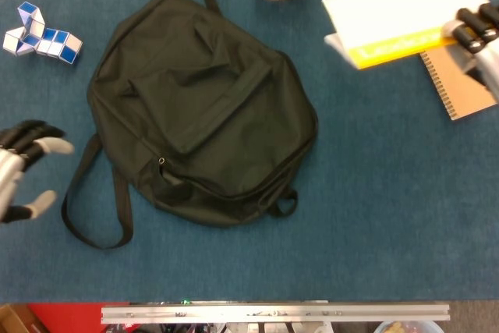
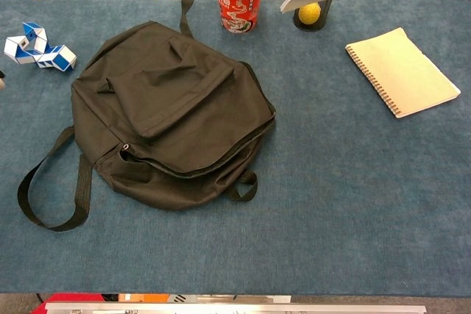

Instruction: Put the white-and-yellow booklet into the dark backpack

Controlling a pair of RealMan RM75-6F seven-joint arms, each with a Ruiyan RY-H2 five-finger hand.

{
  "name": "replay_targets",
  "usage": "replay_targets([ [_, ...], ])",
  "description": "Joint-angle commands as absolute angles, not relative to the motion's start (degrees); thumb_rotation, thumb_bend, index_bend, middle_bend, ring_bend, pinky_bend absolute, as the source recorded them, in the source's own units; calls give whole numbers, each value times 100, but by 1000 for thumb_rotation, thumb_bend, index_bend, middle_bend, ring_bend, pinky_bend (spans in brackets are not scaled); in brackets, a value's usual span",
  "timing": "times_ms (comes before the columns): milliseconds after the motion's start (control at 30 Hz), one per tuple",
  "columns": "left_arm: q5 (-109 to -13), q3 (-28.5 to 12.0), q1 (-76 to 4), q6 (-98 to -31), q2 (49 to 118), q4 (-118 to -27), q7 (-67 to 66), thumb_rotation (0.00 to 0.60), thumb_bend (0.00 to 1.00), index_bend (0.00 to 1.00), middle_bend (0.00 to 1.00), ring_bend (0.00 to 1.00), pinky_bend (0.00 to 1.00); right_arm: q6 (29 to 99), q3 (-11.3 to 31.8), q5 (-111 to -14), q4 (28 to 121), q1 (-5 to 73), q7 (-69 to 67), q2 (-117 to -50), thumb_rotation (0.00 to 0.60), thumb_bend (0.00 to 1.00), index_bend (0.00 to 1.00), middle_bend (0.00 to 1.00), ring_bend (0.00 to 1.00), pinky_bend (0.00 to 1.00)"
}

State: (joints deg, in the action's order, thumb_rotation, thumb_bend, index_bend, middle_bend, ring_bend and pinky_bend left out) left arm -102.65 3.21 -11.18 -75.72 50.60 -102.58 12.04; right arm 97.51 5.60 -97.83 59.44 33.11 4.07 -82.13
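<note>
Your right hand [image 1: 477, 33] grips the booklet [image 1: 405, 13], lifted at upper right; your left hand [image 1: 23, 169] waits spread and empty. The backpack [image 1: 203, 107] at centre still looks zipped.

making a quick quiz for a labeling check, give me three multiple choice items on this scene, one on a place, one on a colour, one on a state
1. Where is the spiral notebook?
A. on the table, right of the backpack
B. inside the backpack
C. under the red cup

2. What colours is the folding puzzle toy?
A. red and green
B. blue and white
C. all black

3. What is the state of the white-and-yellow booklet?
A. lying flat on the backpack
B. held up off the table by the right hand
C. tucked into the backpack

Answers:
1. A: it lies flat on the blue table, well clear of the backpack.
2. B: its blocks are blue and white, at the far left.
3. B: the right hand grips its edge, and the chest view shows it raised above the table.
</note>
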Motion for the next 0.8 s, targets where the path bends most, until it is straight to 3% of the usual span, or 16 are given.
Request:
replay_targets([
  [33,-10434,342,-1445,-7168,5186,-10397,1021,600,206,317,251,176,284,9796,635,-9707,6215,3159,494,-7929,600,409,822,717,639,691],
  [367,-10644,378,-2093,-6286,5768,-10543,501,600,204,277,242,175,281,9752,775,-9516,6562,2898,582,-7455,600,409,828,723,646,693],
  [800,-10138,117,-2870,-5215,6899,-10206,-410,600,204,151,163,130,254,9722,857,-9502,6603,2732,537,-7356,600,409,829,724,649,693],
])
